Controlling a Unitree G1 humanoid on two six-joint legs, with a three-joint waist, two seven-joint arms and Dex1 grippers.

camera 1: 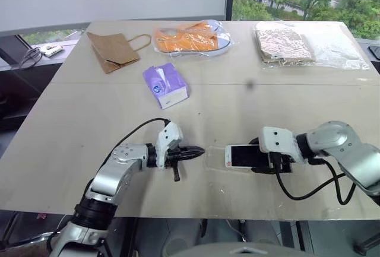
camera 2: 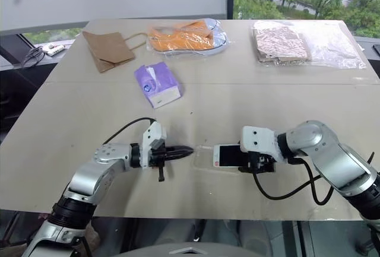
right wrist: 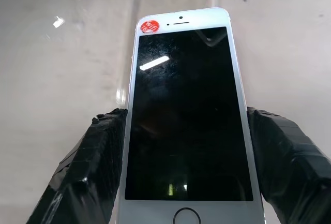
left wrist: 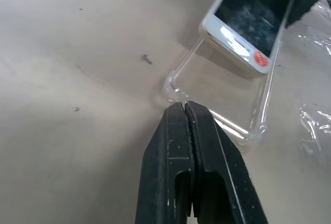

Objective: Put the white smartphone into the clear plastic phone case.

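Observation:
The white smartphone (right wrist: pixel 187 115) has a black screen and a red sticker near its top. My right gripper (camera 1: pixel 261 158) is shut on its two long sides, one black finger (right wrist: pixel 93 157) on each side. The phone (camera 1: pixel 242 155) is held tilted, with its top end lowest over the right end of the clear plastic phone case (left wrist: pixel 220 87). That case (camera 1: pixel 215 156) lies flat on the table between my two grippers. My left gripper (left wrist: pixel 184 109) is shut with nothing in it, and its tips are at the rim of the case's left end.
A purple tissue pack (camera 1: pixel 165 85) lies behind the left arm. At the far side of the table (camera 1: pixel 71 132) are a brown paper bag (camera 1: pixel 113 49), an orange item in a clear bag (camera 1: pixel 191 36) and patterned cloth in clear bags (camera 1: pixel 285 43).

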